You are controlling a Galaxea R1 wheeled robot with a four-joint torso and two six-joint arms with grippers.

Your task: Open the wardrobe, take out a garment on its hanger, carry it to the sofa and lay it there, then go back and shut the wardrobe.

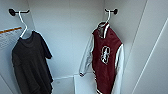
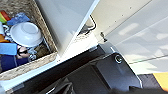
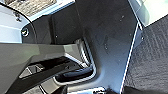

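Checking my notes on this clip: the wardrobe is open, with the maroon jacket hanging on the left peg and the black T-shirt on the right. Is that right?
Not quite: the sides are swapped. In the head view the wardrobe is open, but the maroon jacket hangs on its white hanger from the right peg, and the black T-shirt hangs from the left peg.

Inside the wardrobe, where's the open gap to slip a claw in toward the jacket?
Between the black T-shirt and the jacket, in front of the white back wall, is a wide bare gap. It is tight between the jacket's far sleeve and the side wall.
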